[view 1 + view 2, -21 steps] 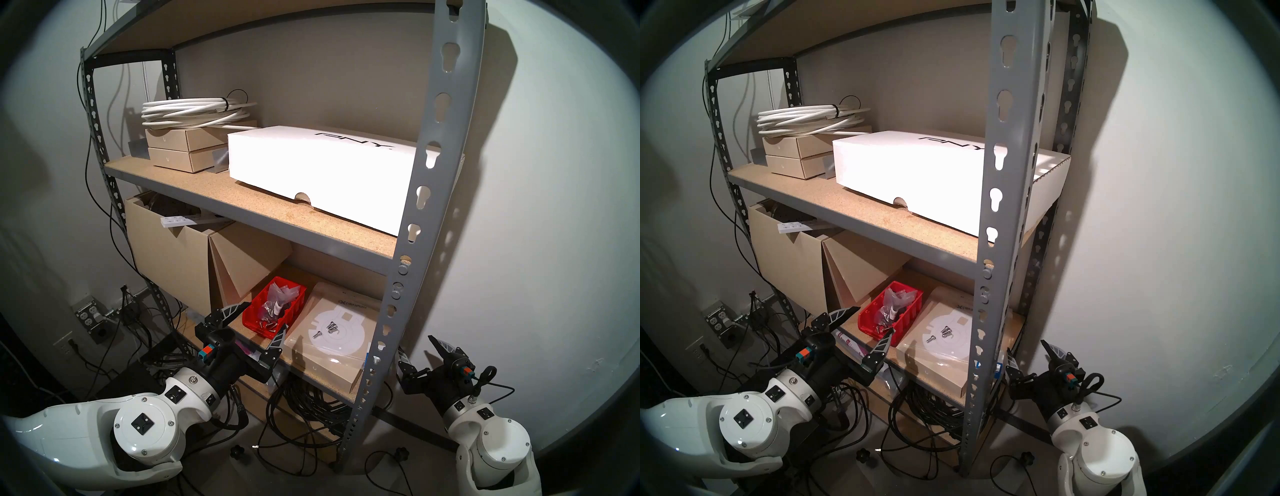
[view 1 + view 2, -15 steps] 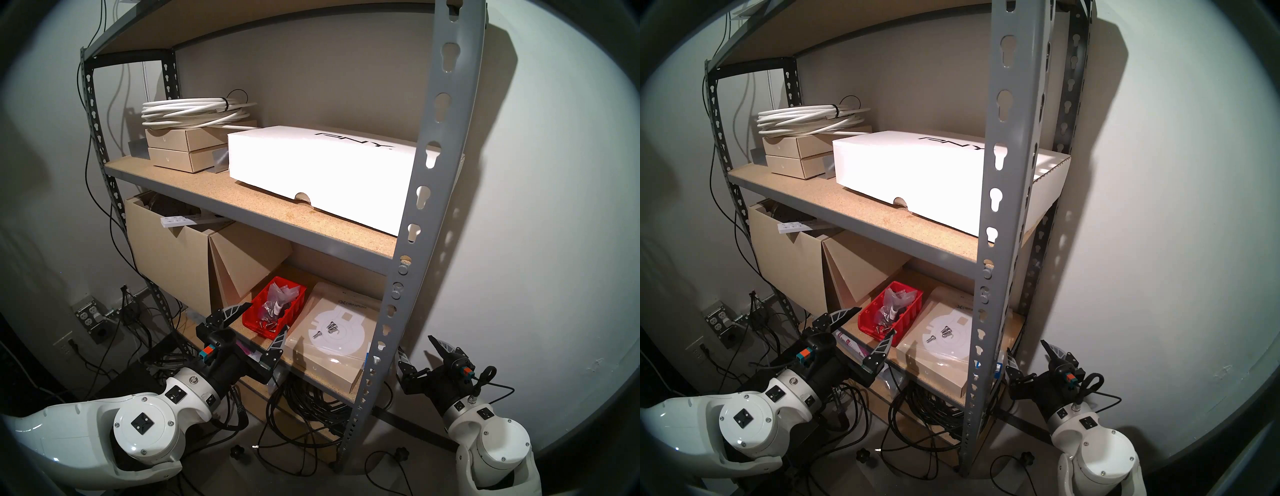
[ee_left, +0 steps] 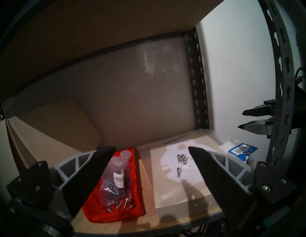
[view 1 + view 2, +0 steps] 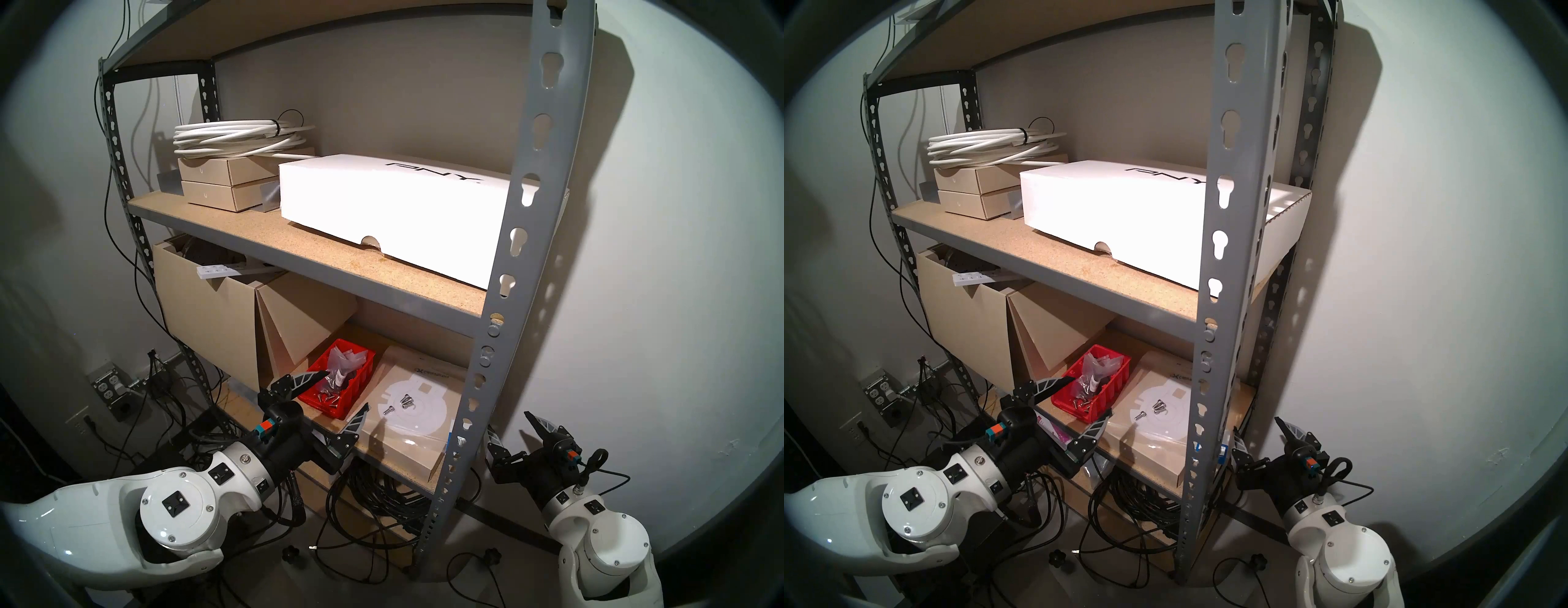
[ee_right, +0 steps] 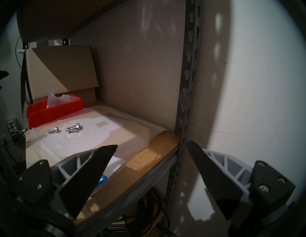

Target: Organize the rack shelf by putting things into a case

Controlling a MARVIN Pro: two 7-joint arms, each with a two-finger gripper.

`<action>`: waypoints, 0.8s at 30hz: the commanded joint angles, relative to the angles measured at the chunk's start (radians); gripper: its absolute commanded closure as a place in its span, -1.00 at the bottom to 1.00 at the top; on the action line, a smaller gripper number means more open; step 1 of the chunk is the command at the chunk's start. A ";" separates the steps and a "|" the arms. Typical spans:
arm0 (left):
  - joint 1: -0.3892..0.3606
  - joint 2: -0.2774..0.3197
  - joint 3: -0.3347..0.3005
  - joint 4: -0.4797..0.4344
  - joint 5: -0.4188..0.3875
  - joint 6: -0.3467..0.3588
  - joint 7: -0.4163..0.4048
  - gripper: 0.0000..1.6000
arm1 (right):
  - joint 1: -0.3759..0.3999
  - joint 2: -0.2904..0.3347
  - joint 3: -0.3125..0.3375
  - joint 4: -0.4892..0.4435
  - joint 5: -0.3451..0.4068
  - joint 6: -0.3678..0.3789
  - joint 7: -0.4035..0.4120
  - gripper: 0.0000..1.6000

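four screws (image 3: 181, 161) lie on flat tan box (image 3: 178, 203), right of red case (image 3: 132, 210) on lower rack shelf (image 4: 500, 293). left gripper (image 3: 151, 149) nearer, spread wide, empty, screws just ahead-right between fingertips (shafts roughly along approach). right gripper (image 5: 152, 145) wide, empty, outside upright.

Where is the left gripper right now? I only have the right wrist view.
Observer: The left gripper is open and empty at the shelf's front edge, facing the red bin and the flat box.
Operator: Is anything loose in the bin already?
Observer: Yes. Several loose screws lie at its near end, in front of the clear bags.
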 commanded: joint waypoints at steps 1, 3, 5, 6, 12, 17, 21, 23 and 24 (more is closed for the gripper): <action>-0.094 -0.035 -0.013 0.005 -0.033 0.045 -0.099 -1.00 | 0.002 0.001 0.002 -0.019 -0.001 -0.003 -0.001 -1.00; -0.109 -0.038 -0.016 0.005 -0.047 0.058 -0.131 -1.00 | 0.002 0.001 0.002 -0.019 -0.001 -0.003 -0.001 -1.00; -0.127 -0.038 -0.014 0.002 -0.050 0.083 -0.165 -1.00 | 0.002 0.001 0.002 -0.019 -0.001 -0.003 -0.001 -1.00; -0.132 -0.046 -0.011 0.001 -0.049 0.096 -0.170 -1.00 | 0.002 0.001 0.002 -0.019 -0.002 -0.003 -0.001 -1.00; -0.182 -0.107 0.010 0.011 -0.086 0.210 -0.222 -1.00 | 0.002 0.000 0.002 -0.019 -0.002 -0.003 -0.001 -1.00; -0.219 -0.147 0.028 0.027 -0.084 0.273 -0.247 -1.00 | 0.002 0.000 0.002 -0.019 -0.002 -0.003 0.000 -1.00; -0.247 -0.173 0.046 0.052 -0.066 0.294 -0.269 -1.00 | 0.002 0.000 0.002 -0.019 -0.002 -0.003 0.000 -1.00; -0.259 -0.179 0.051 0.059 -0.068 0.302 -0.279 -1.00 | 0.002 0.000 0.002 -0.019 -0.002 -0.003 0.000 -1.00; -0.264 -0.182 0.054 0.061 -0.067 0.305 -0.281 -1.00 | 0.002 0.000 0.002 -0.019 -0.002 -0.003 0.000 -1.00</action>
